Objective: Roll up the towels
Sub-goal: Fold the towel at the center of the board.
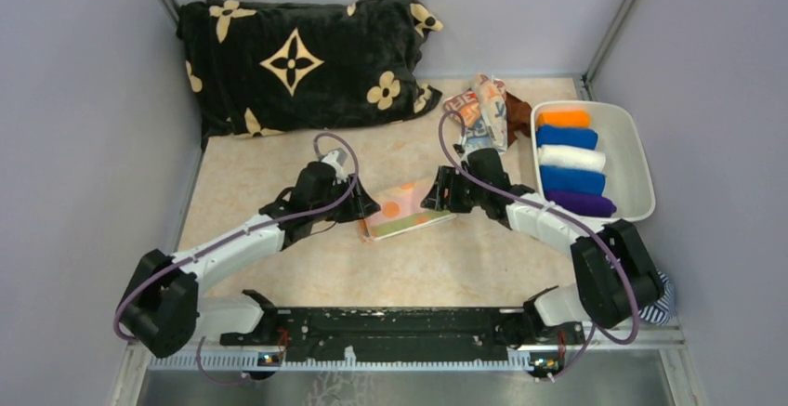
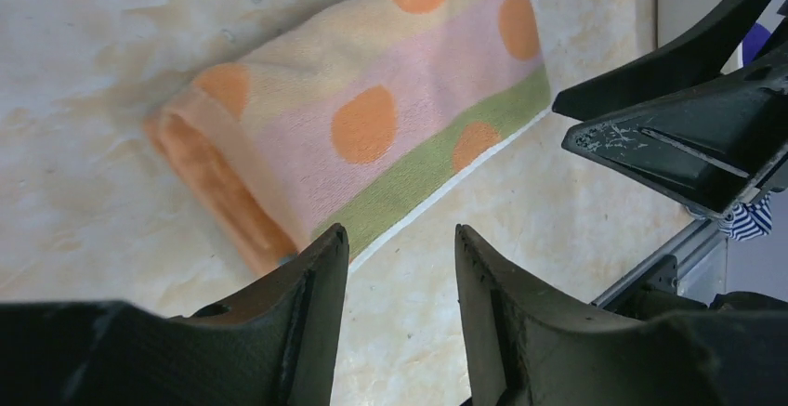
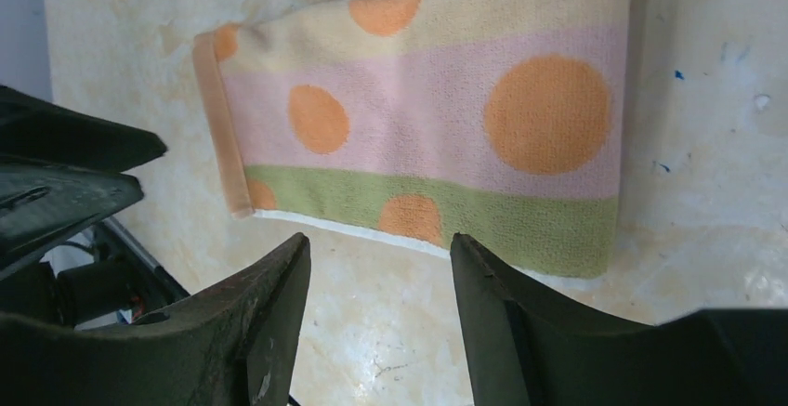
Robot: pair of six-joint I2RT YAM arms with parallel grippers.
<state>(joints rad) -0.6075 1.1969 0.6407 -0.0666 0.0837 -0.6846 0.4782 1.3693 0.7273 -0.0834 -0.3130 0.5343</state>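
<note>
A folded peach towel [image 1: 409,209] with orange dots, a pink band and a green stripe lies flat on the table between both arms; it fills the upper part of the left wrist view [image 2: 372,118] and the right wrist view [image 3: 427,137]. My left gripper [image 1: 364,205] hovers at its left end, open, with bare table between the fingers [image 2: 395,239]. My right gripper [image 1: 435,198] sits at its right end, also open and holding nothing [image 3: 376,243]. A pale printed towel [image 1: 483,109] and a brown one [image 1: 517,113] lie crumpled at the back.
A white tray [image 1: 636,150] at the right holds several rolled towels: orange, blue, white, blue, purple. A black blanket with beige flowers [image 1: 297,62] lies at the back left. A striped cloth [image 1: 662,306] hangs near the right arm's base.
</note>
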